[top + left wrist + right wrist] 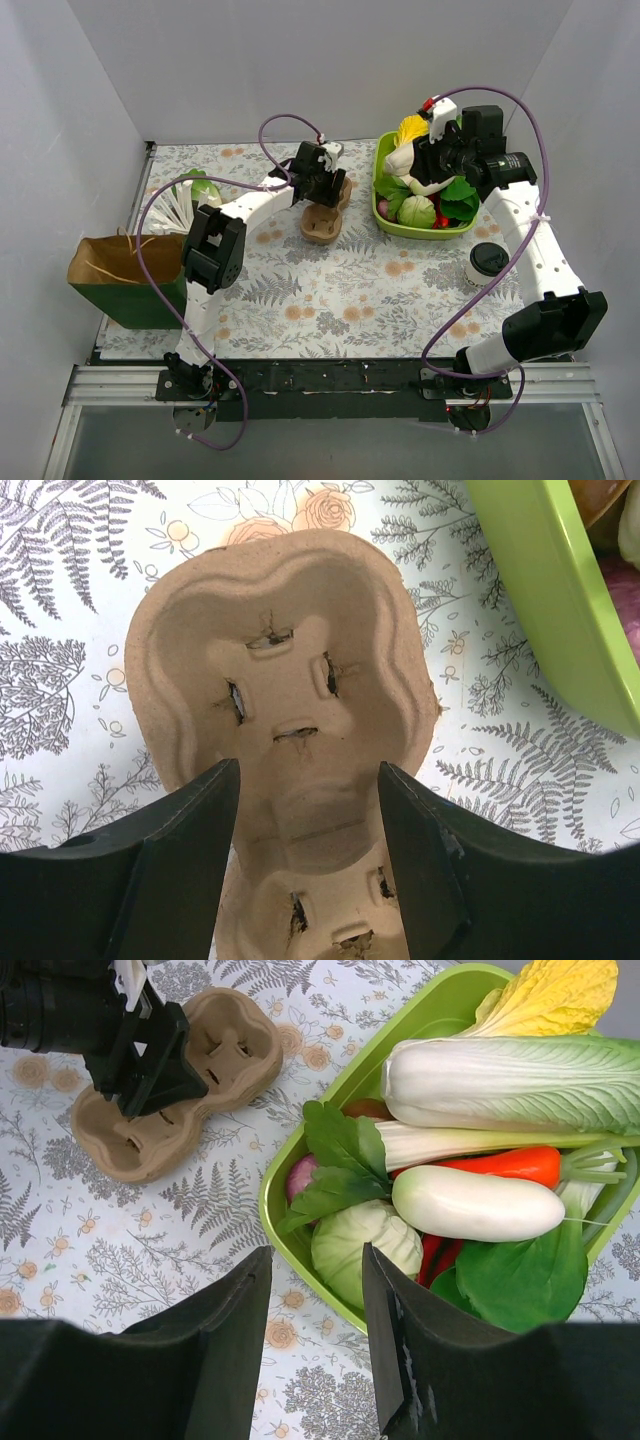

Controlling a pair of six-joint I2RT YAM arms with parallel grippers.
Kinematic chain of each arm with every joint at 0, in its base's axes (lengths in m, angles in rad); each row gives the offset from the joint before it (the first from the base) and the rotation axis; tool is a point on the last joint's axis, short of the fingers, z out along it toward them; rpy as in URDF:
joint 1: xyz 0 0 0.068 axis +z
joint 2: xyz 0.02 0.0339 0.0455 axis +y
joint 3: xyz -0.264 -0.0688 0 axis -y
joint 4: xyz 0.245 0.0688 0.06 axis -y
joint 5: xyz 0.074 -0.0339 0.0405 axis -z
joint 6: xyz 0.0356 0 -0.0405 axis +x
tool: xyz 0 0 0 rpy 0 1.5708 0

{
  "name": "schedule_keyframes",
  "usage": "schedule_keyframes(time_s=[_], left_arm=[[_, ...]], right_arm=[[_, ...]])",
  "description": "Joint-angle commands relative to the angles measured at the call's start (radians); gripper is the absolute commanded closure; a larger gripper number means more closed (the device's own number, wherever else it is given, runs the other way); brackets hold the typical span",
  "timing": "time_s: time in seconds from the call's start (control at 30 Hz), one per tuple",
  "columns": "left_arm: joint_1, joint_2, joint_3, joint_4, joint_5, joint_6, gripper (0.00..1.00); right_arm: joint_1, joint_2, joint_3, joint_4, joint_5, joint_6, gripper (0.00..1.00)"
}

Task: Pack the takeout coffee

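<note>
The takeout coffee (pixel 488 259), a small white cup with a black lid, stands upright on the table at the right, next to my right forearm. It shows in neither wrist view. The brown cardboard carrier (pixel 321 224) lies at the table's middle and also shows in the left wrist view (pixel 290 660) and the right wrist view (pixel 215 1045). My left gripper (pixel 327 192) is open, its jaws either side of the carrier's narrow middle (pixel 310 770). My right gripper (pixel 425 168) is open and empty over the near-left rim of the green tray (pixel 316 1255).
The green tray (pixel 383 218) of vegetables sits at the back right. A green paper bag (pixel 120 265) stands open at the left edge. A white rack with a green dish is behind the bag. White walls close in the table.
</note>
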State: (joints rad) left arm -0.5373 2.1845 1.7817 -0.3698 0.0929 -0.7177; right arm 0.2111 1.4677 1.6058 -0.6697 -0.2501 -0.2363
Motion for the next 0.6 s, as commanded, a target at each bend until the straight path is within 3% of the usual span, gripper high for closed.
schedule_keyframes(time_s=[0.0, 0.57], left_arm=[[-0.021, -0.095, -0.030, -0.023, -0.047, 0.011, 0.42], [-0.035, -0.118, -0.038, -0.029, -0.045, -0.011, 0.38]], right_arm=[[-0.007, 0.003, -0.006, 0.053, -0.020, 0.014, 0.51], [-0.018, 0.023, -0.009, 0.056, -0.040, 0.015, 0.51]])
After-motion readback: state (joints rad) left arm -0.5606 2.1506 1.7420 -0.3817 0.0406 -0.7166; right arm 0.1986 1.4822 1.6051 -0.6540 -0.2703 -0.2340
